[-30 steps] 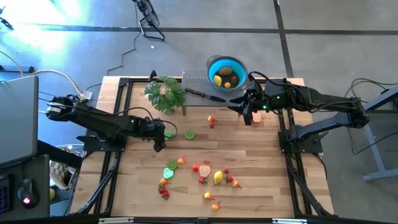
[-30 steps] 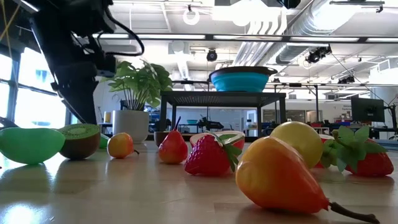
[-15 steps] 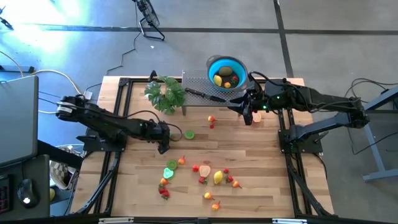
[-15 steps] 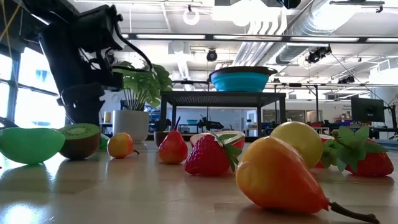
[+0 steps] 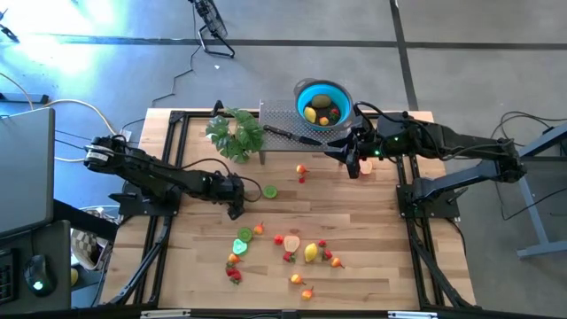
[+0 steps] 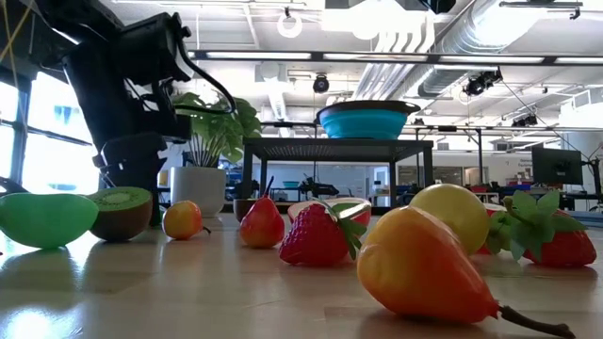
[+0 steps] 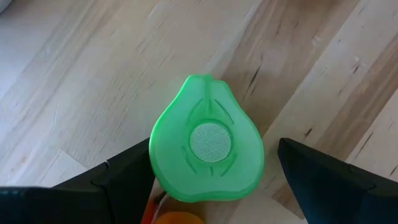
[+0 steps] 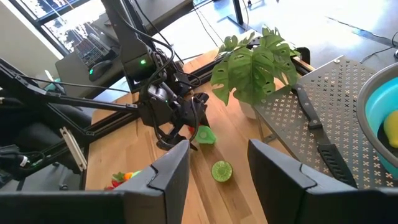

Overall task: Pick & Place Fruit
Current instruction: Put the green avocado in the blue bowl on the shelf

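The fruit (image 5: pixel 292 248) lies mostly loose on the wooden bench (image 5: pixel 372 230), in a scatter toward its front edge: a yellow lemon (image 5: pixel 311 252), red strawberries (image 5: pixel 234 275), orange pieces and a green half-pear piece (image 5: pixel 240 245). A lime half (image 5: pixel 269 191) lies alone nearer the middle, and two small pieces (image 5: pixel 302 172) lie just in front of the perforated metal shelf (image 5: pixel 282 124). More fruit already sits inside the blue bowl (image 5: pixel 302 92), which stands on that shelf.

A separate green pear-shaped half (image 7: pixel 206 148) lies flat on the bench between the fingers (image 7: pixel 124 180) of the left gripper (image 5: pixel 236 200). These are spread wide, one on each side of the piece, with bare wood showing between at least one finger and it; nothing is grasped.

The right gripper (image 5: pixel 353 162) hangs near the front corner of the shelf. Its fingers (image 8: pixel 165 180) are parted with only open space between them, holding nothing.

A leafy potted plant (image 5: pixel 236 133) stands at the shelf's left end, and a black-handled knife (image 5: pixel 285 135) lies on the shelf.
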You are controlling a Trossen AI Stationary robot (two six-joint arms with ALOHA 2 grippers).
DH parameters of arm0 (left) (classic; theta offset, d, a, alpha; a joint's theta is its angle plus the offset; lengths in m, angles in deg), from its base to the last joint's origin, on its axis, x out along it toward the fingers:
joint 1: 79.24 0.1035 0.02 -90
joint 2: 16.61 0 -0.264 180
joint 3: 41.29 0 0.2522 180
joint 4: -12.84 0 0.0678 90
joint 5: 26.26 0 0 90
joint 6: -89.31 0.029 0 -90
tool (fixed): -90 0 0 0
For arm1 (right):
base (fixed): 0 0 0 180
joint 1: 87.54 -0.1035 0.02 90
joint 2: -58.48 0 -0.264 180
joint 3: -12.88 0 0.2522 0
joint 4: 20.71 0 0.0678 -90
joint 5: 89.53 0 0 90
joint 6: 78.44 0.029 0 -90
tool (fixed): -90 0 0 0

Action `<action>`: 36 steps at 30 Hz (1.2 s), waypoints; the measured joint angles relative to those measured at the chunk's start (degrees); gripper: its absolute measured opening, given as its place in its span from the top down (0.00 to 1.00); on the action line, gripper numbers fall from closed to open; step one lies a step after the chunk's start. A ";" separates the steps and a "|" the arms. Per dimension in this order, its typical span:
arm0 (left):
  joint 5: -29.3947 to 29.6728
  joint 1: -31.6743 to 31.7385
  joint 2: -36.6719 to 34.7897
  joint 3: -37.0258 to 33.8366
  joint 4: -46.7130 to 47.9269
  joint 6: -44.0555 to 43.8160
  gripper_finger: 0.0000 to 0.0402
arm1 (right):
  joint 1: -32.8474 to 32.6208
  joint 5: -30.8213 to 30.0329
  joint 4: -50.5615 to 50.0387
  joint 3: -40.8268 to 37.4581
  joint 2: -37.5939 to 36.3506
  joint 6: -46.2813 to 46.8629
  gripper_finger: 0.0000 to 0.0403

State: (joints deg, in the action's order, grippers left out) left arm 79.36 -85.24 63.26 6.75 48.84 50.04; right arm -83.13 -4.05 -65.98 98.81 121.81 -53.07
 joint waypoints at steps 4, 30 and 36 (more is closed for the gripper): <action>-0.02 0.00 0.00 0.00 0.06 -0.23 0.19 | -0.01 0.06 -0.02 0.00 -0.02 -0.13 0.61; -0.50 0.00 0.00 0.00 0.15 -1.70 0.43 | -0.02 0.22 -0.06 0.00 -0.01 -0.15 0.61; -0.96 -0.02 0.00 0.00 0.12 -1.65 0.45 | -0.02 0.22 -0.06 0.00 -0.02 -0.15 0.61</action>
State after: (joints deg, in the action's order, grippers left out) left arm 78.40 -85.26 63.26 6.75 48.97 48.39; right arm -83.15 -3.83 -66.05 98.81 121.79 -53.23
